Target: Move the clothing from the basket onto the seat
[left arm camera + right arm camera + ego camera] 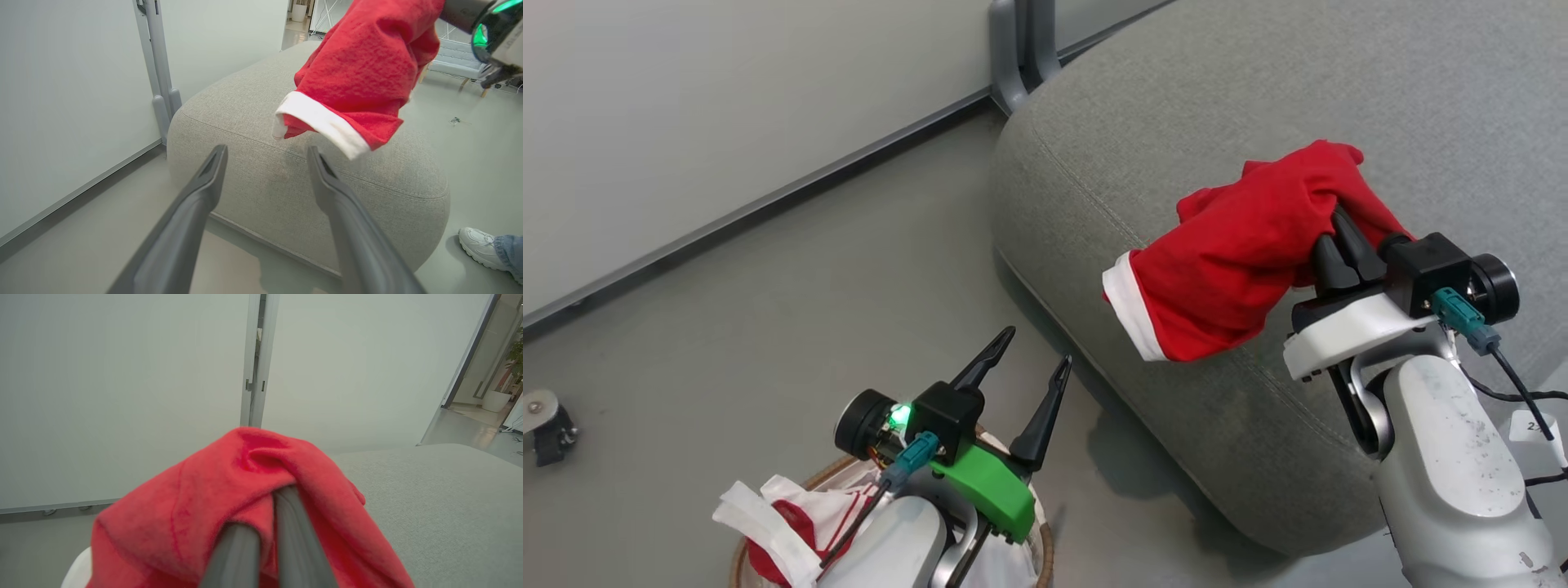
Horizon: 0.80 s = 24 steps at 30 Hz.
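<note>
My right gripper [1339,237] is pinching the red garment [1233,261] over the seat [1339,82], mid-right, so I reckon dropping it comes next. My left gripper [1038,345] is spread wide and empty.

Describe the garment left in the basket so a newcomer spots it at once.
Start at the big grey seat; on the floor to its left stands a basket with a tan rim, by the open left fingers. The garment bunched inside it is red with white panels and thin stripes, unlike the plain red, white-cuffed garment held over the seat.

The clothing [367,61] is looking like fuzzy matt fleece, seat [253,106] is showing coarse woven cloth, basket rim [827,474] maybe wicker.
</note>
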Tool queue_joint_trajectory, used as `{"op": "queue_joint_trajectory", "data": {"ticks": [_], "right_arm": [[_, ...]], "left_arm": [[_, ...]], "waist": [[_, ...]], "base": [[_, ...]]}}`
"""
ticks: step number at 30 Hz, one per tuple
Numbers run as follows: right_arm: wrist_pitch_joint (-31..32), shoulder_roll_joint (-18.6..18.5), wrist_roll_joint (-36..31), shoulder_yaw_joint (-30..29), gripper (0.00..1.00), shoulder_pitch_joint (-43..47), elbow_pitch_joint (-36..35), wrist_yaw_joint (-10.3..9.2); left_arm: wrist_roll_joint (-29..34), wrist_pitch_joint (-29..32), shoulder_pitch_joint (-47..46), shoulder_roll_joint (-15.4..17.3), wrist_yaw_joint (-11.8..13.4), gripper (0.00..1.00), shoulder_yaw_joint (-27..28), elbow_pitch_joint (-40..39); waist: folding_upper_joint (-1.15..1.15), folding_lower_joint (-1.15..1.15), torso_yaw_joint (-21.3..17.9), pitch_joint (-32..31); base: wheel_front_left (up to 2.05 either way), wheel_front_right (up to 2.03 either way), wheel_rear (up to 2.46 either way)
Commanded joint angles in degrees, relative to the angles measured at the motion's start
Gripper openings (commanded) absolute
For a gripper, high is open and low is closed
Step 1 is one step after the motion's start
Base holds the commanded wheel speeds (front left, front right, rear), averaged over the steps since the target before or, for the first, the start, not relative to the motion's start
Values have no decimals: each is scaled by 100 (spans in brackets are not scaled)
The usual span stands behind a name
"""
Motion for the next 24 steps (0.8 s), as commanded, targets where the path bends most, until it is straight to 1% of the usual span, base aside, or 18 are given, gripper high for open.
{"op": "queue_joint_trajectory", "data": {"ticks": [1, 7, 14, 19, 24], "right_arm": [[-28, 31, -51, -46, 0, 43, -38, -6], [-28, 41, -57, -263, 0, 26, -128, -6], [-28, -10, -76, -502, 0, -227, -174, -6], [-28, -239, -78, -681, 0, -750, -91, -6], [-28, -664, -105, -936, 0, -1579, 185, -6]], "left_arm": [[13, -5, -110, 82, -25, 100, 0, -6], [37, -5, -208, 156, -25, 100, -78, -66], [80, -5, -370, 280, -25, 100, -170, -141], [108, -5, -567, 395, -25, 100, -202, -207], [217, -5, -911, 569, -23, 100, -196, -274]], "waist": [[0, 0, -222, 254], [0, 0, -193, 440], [0, 0, -22, 826], [0, 0, 170, 1267], [0, 0, 403, 1975]], "base": [[0, 0, 0], [0, 0, 0], [0, 0, 0], [0, 0, 0], [0, 0, 0]]}}
